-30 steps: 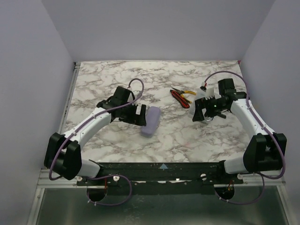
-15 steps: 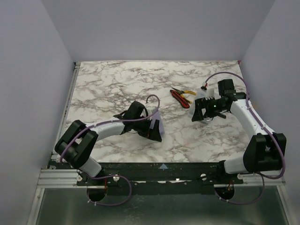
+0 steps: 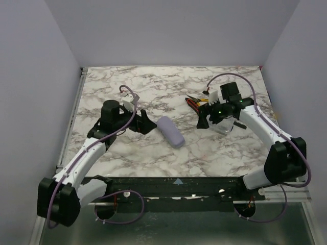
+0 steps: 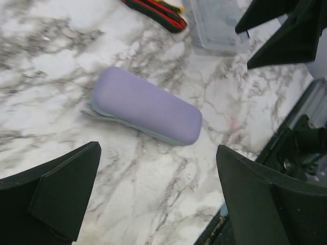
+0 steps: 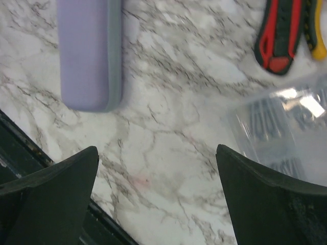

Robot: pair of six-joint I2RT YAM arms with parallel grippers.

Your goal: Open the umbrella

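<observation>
The umbrella is not in any view. My left gripper (image 3: 145, 123) is open and empty, well above the marble table (image 3: 133, 92), just left of a lavender oval hard-shell case (image 3: 170, 131). In the left wrist view the case (image 4: 145, 104) lies beyond my gripper (image 4: 157, 148), apart from the fingers. My right gripper (image 3: 203, 120) is open and empty, to the right of the case and near the pliers. In the right wrist view my gripper (image 5: 156, 149) hovers over bare marble with the case (image 5: 89, 51) at the upper left.
Red-and-yellow-handled pliers (image 3: 197, 104) lie behind the right gripper; they also show in the wrist views (image 4: 153, 10) (image 5: 286, 30). A clear plastic box (image 3: 224, 125) sits under the right wrist (image 5: 281, 127) (image 4: 214, 25). The table's black front edge (image 3: 176, 179) is close.
My left arm lifted up, off the lavender case, which now lies turned diagonally. My right gripper moved left and back, toward the pliers.
</observation>
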